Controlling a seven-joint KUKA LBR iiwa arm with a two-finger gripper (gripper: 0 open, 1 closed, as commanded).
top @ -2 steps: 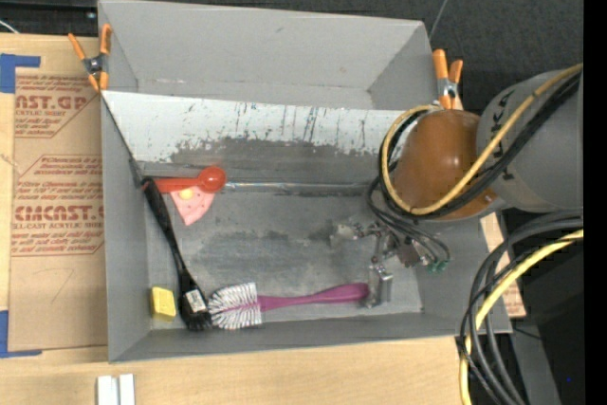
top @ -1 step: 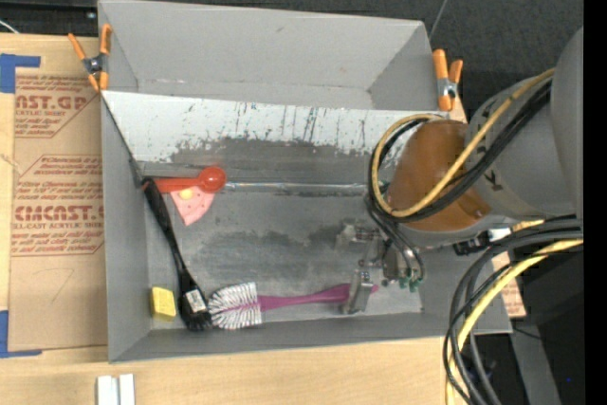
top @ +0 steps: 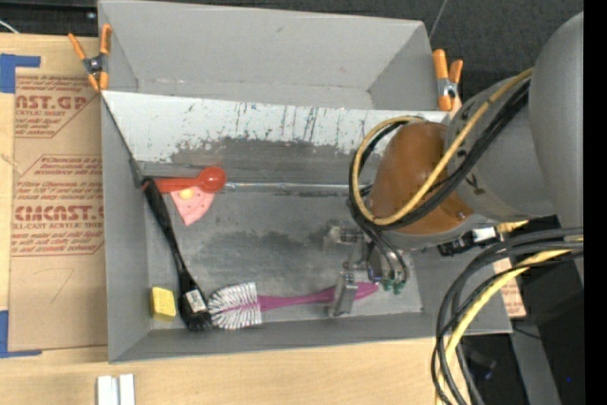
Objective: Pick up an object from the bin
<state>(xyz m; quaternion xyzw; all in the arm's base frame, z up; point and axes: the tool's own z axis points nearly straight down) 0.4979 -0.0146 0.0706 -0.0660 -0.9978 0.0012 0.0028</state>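
Where the arm reaches into the grey bin (top: 123, 232) from 3 o'clock, its hand (top: 353, 285) sits low at about 4 o'clock on the floor, right at the handle end of a pink brush (top: 285, 303) with white bristles. The brush lies flat along the 6 o'clock wall, bristles toward 7 o'clock. Whether the hand is wide or narrow I cannot tell. A black-handled brush (top: 171, 242) runs down the 9 o'clock side, with a yellow block (top: 163, 303) just beside its head. A red spoon (top: 201, 179) lies near 10 o'clock.
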